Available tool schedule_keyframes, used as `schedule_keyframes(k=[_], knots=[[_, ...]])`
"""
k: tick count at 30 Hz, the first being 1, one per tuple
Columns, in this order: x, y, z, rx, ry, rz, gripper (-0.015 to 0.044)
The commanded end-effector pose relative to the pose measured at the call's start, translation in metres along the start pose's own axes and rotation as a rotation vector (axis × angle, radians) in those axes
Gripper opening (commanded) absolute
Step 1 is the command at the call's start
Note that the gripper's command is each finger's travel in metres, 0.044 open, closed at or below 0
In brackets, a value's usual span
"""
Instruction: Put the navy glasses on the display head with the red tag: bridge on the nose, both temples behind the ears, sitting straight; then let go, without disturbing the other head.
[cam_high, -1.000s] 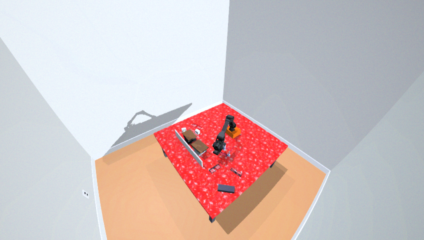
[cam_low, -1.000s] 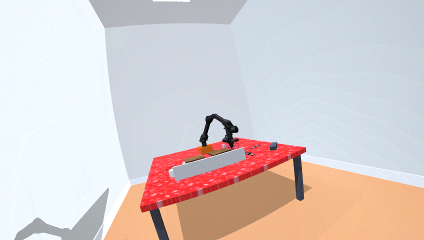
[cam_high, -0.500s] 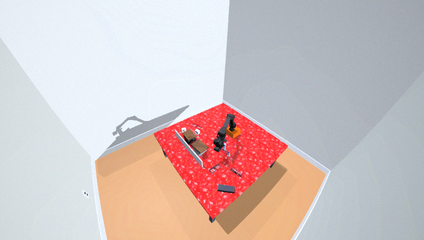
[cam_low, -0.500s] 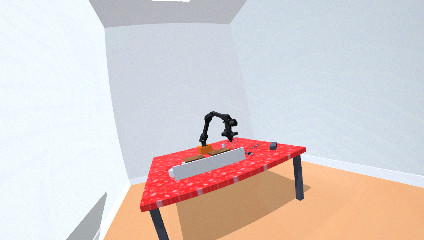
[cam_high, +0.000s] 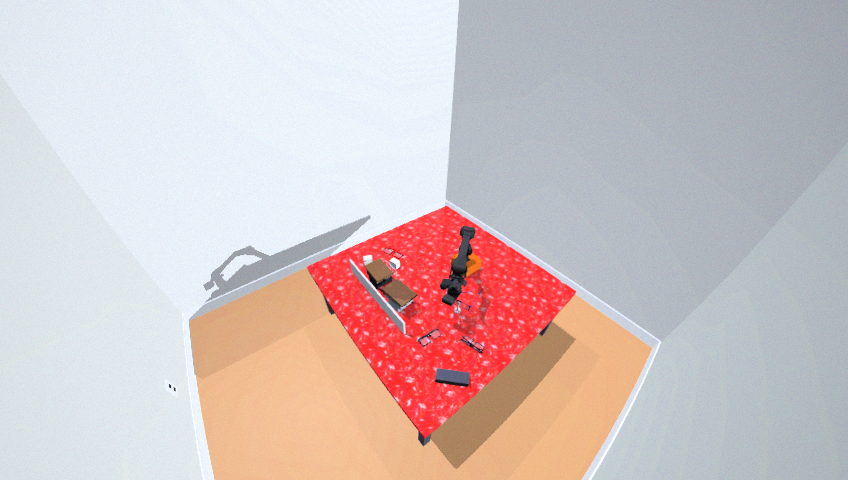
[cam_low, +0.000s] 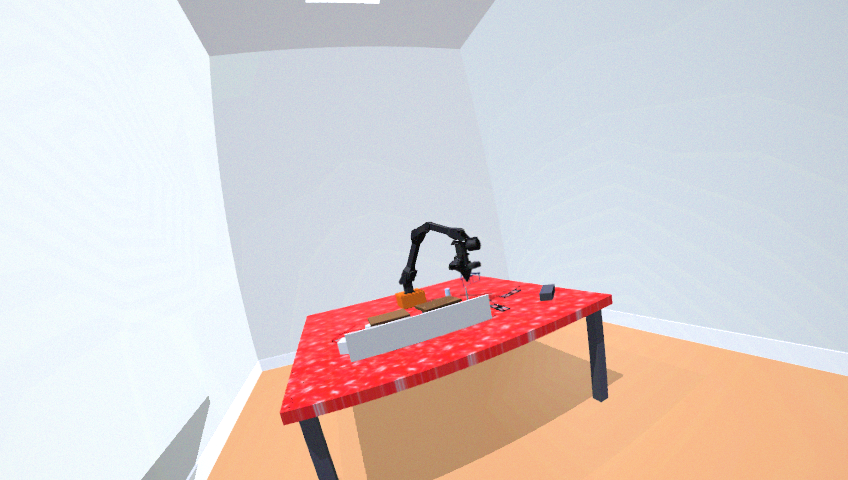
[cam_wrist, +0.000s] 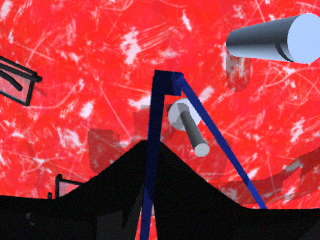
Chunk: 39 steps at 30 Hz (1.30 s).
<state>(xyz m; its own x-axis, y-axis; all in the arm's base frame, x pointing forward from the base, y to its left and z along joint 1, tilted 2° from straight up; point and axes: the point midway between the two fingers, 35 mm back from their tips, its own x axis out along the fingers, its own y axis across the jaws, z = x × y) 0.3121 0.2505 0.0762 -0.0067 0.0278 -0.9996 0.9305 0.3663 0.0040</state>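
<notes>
My gripper (cam_low: 467, 278) (cam_wrist: 150, 149) points down, shut on the navy glasses (cam_low: 476, 274) (cam_wrist: 218, 138), and holds them above the table. In the wrist view, one navy bar runs down between the fingertips and another slants to the lower right from a dark blue corner. Below them stands a thin grey post (cam_wrist: 193, 131) on a round pale base. It is not clear whether this post belongs to a display head. Two small white shapes, one of them a white block (cam_high: 395, 262), stand by the brown boards at the far left. No red tag or face can be made out, so I cannot tell which head is which.
A grey-blue cylinder (cam_wrist: 265, 39) (cam_low: 447, 292) stands near the gripper. Brown boards (cam_high: 399, 293) (cam_low: 389, 317) lie behind a long white panel (cam_high: 377, 297) (cam_low: 416, 331). Dark-framed glasses (cam_high: 429, 337) (cam_low: 499, 307) and a dark case (cam_high: 452, 377) (cam_low: 546, 292) lie on the red table (cam_high: 404, 380).
</notes>
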Motion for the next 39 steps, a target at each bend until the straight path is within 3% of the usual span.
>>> schedule_keyframes(k=[1, 13, 39], knots=[[0.004, -0.002, 0.0, 0.01, 0.002, -0.006, 0.0], [0.061, -0.003, 0.0, 0.01, 0.002, -0.006, 0.0], [0.061, 0.007, -0.009, 0.01, 0.002, -0.005, 0.0]])
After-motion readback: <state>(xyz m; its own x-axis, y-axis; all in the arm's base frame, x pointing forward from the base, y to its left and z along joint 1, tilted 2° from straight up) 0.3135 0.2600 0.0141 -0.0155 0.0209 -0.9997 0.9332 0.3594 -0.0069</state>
